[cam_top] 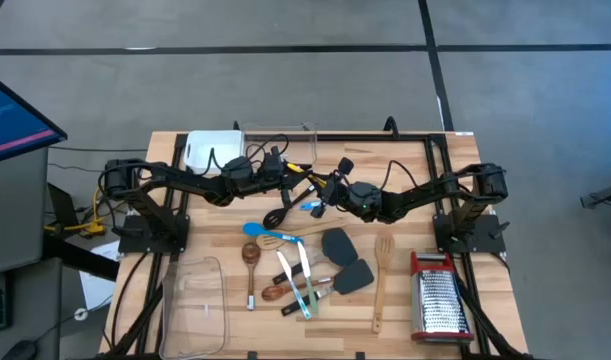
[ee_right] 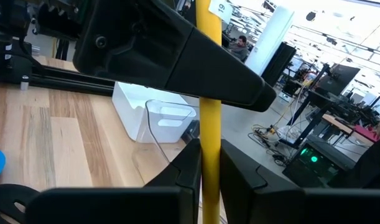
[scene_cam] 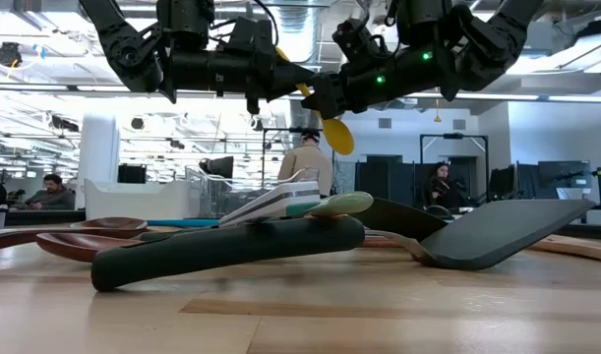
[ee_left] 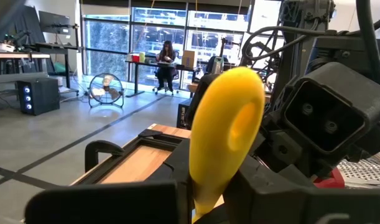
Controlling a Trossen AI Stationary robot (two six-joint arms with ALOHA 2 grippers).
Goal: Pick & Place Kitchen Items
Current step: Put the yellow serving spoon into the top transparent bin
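A yellow silicone spoon (scene_cam: 336, 134) hangs in the air above the table's middle, its bowl low and its handle (scene_cam: 283, 57) slanting up. My left gripper (cam_top: 290, 173) and my right gripper (cam_top: 330, 192) meet there, and both are shut on the spoon. On the table below lie the other kitchen items: a blue spoon (cam_top: 255, 229), a black slotted spoon (cam_top: 277, 215), wooden spoons (cam_top: 250, 256), dark grey spatulas (cam_top: 337, 243) and a wooden spatula (cam_top: 383, 282). My left gripper pinches the yellow handle (ee_left: 201, 198) between its two fingers, coming level from the table's left. The bowl (ee_left: 230, 121) stands out beyond the fingers, toward the right arm. The spoon is clear of the table. My right gripper pinches the yellow handle (ee_right: 209, 158) between its two fingers, level from the table's right. The handle runs on past the left gripper's finger (ee_right: 177, 56) to its labelled free end (ee_right: 218, 8). In the low view the bowl hangs just below this gripper.
A steel grater with red trim (cam_top: 440, 297) stands at the near right. A clear tub (cam_top: 200, 305) sits near left. A white tray (cam_top: 210, 150) and another clear tub (cam_top: 277, 133) are at the far edge. People sit in the room behind.
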